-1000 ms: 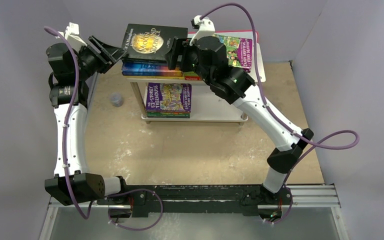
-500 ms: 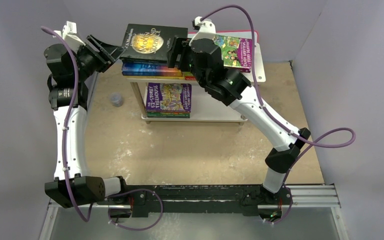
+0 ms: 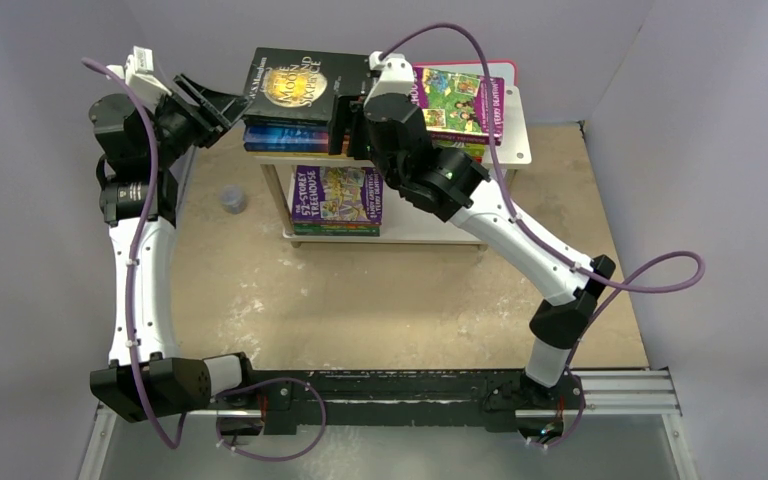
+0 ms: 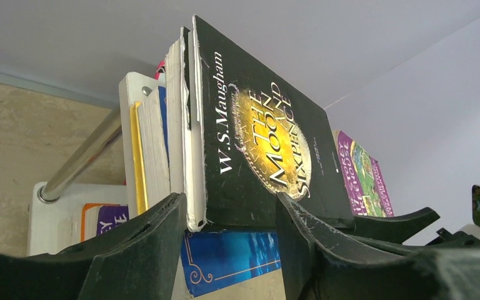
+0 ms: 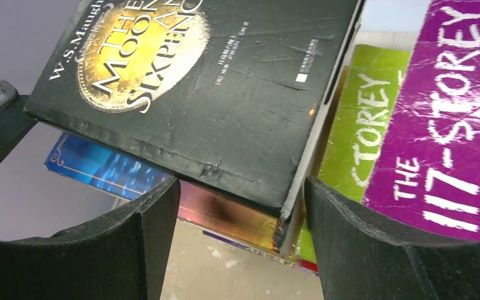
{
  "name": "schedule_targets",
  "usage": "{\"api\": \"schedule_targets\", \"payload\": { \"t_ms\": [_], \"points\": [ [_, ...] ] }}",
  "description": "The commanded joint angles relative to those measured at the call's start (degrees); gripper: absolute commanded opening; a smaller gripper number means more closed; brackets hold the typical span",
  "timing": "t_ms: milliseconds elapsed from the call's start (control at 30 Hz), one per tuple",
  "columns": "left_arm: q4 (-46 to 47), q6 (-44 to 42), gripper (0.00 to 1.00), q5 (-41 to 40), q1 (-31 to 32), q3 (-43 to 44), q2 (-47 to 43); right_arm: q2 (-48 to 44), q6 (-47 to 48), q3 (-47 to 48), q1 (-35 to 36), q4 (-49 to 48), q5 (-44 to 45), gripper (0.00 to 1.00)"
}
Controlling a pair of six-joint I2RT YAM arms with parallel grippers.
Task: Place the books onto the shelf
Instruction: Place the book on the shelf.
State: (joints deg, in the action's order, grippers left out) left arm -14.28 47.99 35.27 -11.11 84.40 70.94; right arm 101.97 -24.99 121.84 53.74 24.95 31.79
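Note:
The black "Moon and Sixpence" book lies on top of a stack with a blue book at the left of the shelf's top board. My left gripper is open at the black book's left edge; in its wrist view the black book's lower edge sits between the spread fingers of my left gripper. My right gripper is open at the book's right edge, and the black book's corner pokes between the wide jaws of my right gripper. A purple Treehouse book lies on the top board's right half.
The lower board carries another purple Treehouse book on a thin stack. A small grey round object sits on the tan table left of the shelf. Lilac walls close in behind and on both sides.
My right wrist has turned a little and dipped slightly, bringing its jaws closer round the black book's right edge. The left gripper has hardly moved, and the book stays on the stack.

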Motion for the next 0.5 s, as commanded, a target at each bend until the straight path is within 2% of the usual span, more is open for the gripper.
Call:
{"api": "schedule_targets", "payload": {
  "t_ms": [0,200,467],
  "points": [
    [1.8,0.4,0.53,0.0,0.2,-0.6,-1.3,-3.0,-2.1,-2.7,0.4,-0.1,-0.9,0.75],
    [3.0,1.1,0.53,1.8,0.2,-1.9,-1.2,-5.2,-1.1,-6.6,0.5,-4.6,-2.5,0.75],
    [3.6,1.3,0.51,3.2,0.2,-2.3,-1.8,-3.0,2.4,-4.4,0.5,-4.4,-2.6,0.76]
  ]
}}
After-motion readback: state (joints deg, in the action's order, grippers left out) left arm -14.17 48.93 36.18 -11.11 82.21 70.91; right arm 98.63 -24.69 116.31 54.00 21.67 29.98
